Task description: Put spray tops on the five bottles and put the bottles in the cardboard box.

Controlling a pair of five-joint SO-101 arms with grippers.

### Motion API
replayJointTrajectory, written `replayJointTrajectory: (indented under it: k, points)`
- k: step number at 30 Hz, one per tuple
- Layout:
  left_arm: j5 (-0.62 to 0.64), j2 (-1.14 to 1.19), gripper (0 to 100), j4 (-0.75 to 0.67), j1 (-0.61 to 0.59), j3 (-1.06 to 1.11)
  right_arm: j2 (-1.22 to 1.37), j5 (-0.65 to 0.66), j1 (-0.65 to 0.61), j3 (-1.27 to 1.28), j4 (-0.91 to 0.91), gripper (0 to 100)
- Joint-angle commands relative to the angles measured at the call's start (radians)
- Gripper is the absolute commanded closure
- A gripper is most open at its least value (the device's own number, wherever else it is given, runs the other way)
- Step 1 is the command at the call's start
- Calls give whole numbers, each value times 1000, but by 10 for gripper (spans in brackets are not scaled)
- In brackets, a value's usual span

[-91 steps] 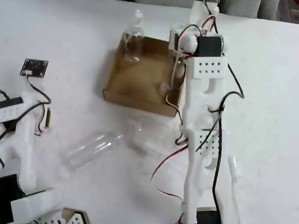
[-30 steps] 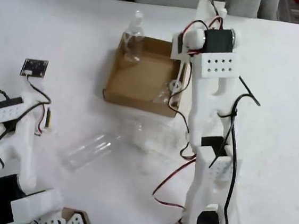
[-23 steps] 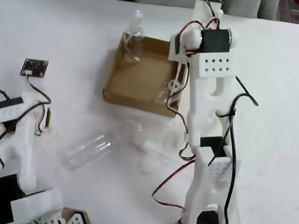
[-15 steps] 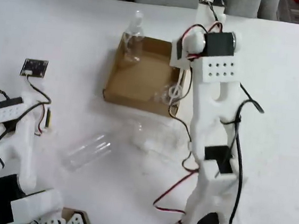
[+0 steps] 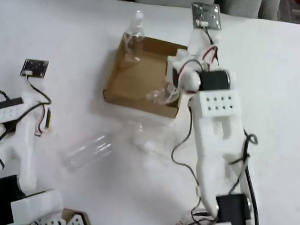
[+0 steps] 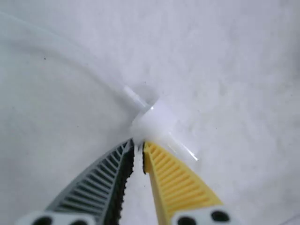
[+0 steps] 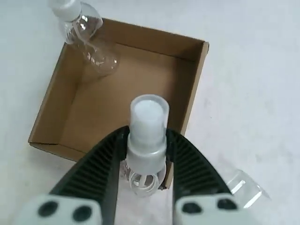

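White table [image 5: 67, 28] — capped bottle [image 7: 148, 117] inside right claw [image 7: 146, 135], over box [image 7: 140, 42].

No readable text, label, brand or number on the cardboard box [image 5: 137, 84] or the bottles [image 5: 133, 38].

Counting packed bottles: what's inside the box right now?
One capped bottle stands in a corner of the box. The right gripper holds a second bottle over the opposite side; the floor under it is covered.
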Motion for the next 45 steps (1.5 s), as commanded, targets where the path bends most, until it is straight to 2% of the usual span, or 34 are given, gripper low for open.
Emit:
replayJointTrajectory:
  k: [1,11,24,35,45]
  points:
    - [-11,-35,944,-25,8,-3,-64,12,-10,46,-93,983]
    - [-11,-35,945,-25,8,-3,-39,11,-15,207,-392,983]
    - [-11,-35,944,-25,8,-3,-39,18,-58,336,-591,982]
    - [-12,-35,944,-25,8,-3,-42,18,-62,370,-622,982]
    - [-12,-35,944,-25,8,-3,-77,18,-64,370,-568,980]
